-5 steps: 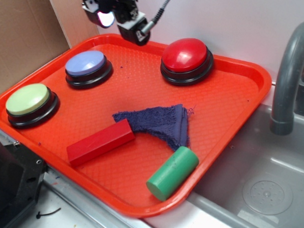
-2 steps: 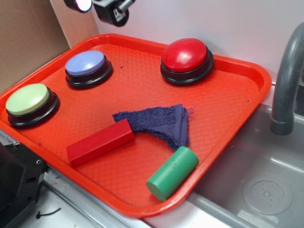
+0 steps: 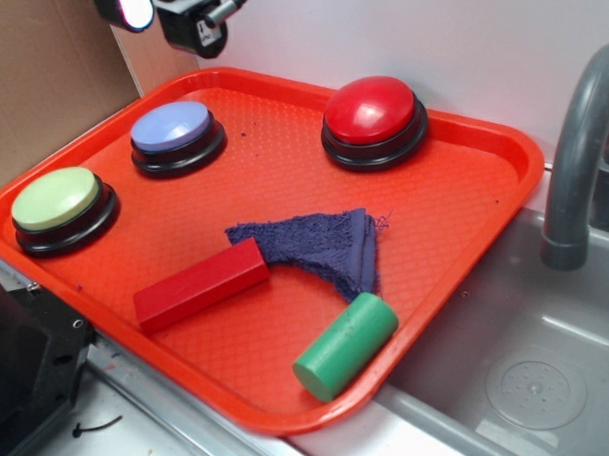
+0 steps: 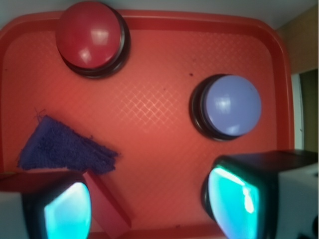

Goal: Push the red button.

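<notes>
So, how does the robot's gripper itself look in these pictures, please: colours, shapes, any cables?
In the exterior view only part of the gripper shows at the top edge: black, blocky housing, a glowing whitish-pink rounded patch, and a grey cable leading up out of the picture. In the wrist view two fingers have black frames with rounded, glowing cyan pads, on pale grey mounts. I see a small white label with a black symbol on the housing, near the cable.

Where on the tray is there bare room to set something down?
Open tray: between red button, blue button and cloth; also right of the cloth. Crowded in front: red block, cloth, green cylinder.
</notes>
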{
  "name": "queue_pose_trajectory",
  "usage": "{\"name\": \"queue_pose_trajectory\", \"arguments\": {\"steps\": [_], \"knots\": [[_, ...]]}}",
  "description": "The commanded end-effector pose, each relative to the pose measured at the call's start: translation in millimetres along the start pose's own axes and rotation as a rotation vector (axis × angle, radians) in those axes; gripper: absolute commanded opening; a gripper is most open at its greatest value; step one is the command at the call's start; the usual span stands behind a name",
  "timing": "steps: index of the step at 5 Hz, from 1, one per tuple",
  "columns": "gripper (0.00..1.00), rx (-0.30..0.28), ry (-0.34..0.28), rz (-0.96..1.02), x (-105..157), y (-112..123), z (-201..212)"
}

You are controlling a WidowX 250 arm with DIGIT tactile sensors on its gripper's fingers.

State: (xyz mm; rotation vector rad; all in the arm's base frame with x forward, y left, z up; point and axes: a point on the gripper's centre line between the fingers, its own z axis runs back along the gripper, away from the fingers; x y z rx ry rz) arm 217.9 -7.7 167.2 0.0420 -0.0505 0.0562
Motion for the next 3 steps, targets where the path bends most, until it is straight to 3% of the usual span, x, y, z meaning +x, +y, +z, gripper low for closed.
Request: {"name": "queue_pose_trajectory", "arguments": {"steps": [1,3], "knots": [[1.00,-0.011,-0.070,0.017,3.8,2.6,33.2],[1.00,-0.012,-0.073,0.025,0.0,3.3,41.0]]}}
